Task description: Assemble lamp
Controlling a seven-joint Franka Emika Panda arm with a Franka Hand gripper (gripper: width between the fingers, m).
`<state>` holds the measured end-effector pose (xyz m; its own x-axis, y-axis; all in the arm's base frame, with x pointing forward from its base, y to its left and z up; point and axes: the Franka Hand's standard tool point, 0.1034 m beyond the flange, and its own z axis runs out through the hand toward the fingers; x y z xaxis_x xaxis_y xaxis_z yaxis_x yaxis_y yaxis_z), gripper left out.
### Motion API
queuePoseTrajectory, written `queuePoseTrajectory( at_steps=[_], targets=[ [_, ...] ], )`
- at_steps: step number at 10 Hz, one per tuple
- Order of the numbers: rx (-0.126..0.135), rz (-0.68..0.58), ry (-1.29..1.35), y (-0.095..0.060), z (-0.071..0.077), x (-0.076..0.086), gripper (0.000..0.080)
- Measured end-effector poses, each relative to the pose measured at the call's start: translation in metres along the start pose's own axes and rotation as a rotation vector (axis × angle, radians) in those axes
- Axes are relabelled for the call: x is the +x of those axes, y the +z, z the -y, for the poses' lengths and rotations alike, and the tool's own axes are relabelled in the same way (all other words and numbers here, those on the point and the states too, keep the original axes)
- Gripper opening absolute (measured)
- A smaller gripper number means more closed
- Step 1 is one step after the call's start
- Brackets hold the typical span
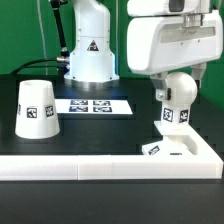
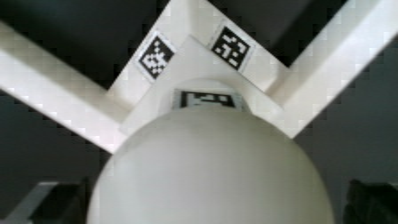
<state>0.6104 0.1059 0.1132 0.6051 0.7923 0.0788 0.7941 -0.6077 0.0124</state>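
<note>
Nearest the camera in the exterior view, a white L-shaped wall [image 1: 110, 160] runs across the black counter [image 1: 100, 128] and turns back at the exterior view's right. Tucked into that corner lies the square base [image 1: 165, 146], tags on its sloping sides. Standing on it is the bulb [image 1: 174, 100] — its round head up, a tagged neck below, upright or nearly so.

The wrist view looks straight down over the bulb's rounded head [image 2: 210, 165], with the tagged base [image 2: 192, 55] and the white wall's two arms spreading beyond it. The dark fingertips [image 2: 54, 203] of the end effector [image 1: 176, 72] sit on either side of the head; whether they press on it or stand a little off I cannot tell.

Farther back on the exterior view's left, well apart from the bulb, the tapered shade [image 1: 37, 108] stands wide end down. Behind it and toward the middle lies the marker board [image 1: 93, 105], and farthest back rises the robot pedestal [image 1: 90, 45].
</note>
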Motion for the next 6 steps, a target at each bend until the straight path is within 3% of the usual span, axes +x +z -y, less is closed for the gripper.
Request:
queuePoseTrajectory(
  at_steps=[3,6],
  targets=[
    [-0.026,0.044,-0.292,0.0023,0.0053,0.0046,0.0699],
    [-0.035,0.057,-0.514,0.0022,0.0050,0.0052,0.0699]
  ],
)
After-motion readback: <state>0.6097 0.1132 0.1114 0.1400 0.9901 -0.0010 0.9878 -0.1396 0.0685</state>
